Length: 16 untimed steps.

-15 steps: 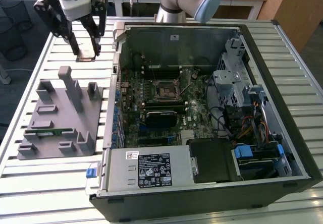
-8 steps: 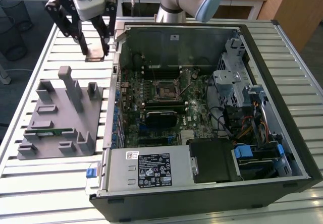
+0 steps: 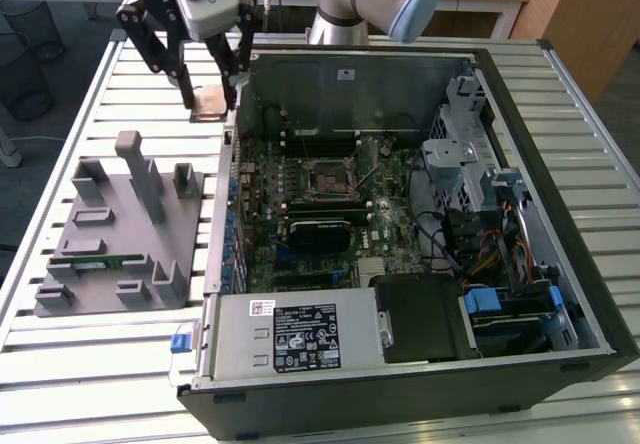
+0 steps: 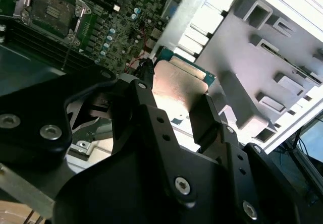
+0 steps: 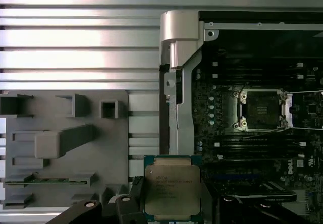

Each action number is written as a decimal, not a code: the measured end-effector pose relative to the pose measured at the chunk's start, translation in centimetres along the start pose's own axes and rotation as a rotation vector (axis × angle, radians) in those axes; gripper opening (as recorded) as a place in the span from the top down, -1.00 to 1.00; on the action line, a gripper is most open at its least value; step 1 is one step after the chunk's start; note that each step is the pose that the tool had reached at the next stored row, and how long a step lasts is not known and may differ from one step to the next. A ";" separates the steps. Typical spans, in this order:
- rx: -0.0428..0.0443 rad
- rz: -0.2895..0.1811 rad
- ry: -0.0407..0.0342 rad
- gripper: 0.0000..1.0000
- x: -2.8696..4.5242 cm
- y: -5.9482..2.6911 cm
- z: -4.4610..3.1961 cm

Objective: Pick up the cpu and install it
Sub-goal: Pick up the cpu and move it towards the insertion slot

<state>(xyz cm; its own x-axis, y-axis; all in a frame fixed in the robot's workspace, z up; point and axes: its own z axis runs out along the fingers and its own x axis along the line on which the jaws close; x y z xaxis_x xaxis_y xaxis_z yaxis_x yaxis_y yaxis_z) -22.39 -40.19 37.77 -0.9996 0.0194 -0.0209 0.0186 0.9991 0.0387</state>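
Observation:
My gripper [image 3: 208,97] is shut on the cpu [image 3: 210,105], a small flat square chip with a silvery top, and holds it level in the air. The chip hangs over the slatted table between the grey fixture [image 3: 110,234] and the near wall of the open computer case [image 3: 235,134]. The first wrist view looks down on the cpu [image 5: 172,188], with black fingers [image 5: 133,196] at its edges. The motherboard's square socket [image 3: 328,179] with its dark centre lies inside the case, to the exterior view's right of the chip. The socket [image 5: 262,110] looks bare.
The grey fixture [image 5: 65,148] carries upright blocks and a green memory stick [image 3: 95,260] in a slot. In the case are a power supply [image 3: 295,334], drive cages and cables [image 3: 480,234], and black memory slots [image 3: 320,207] beside the socket. The table [image 3: 90,384] is ribbed metal.

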 end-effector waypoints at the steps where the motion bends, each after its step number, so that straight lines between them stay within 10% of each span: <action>1: 0.0000 0.000 0.0000 -0.07 -0.33 0.01 0.00; 16: 0.0000 0.000 0.0001 -0.07 -5.34 0.10 0.11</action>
<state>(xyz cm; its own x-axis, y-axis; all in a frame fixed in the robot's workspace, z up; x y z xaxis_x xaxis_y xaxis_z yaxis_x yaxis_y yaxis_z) -17.05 -40.19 37.77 -0.9996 0.0193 -0.0208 0.0185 0.9991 0.0387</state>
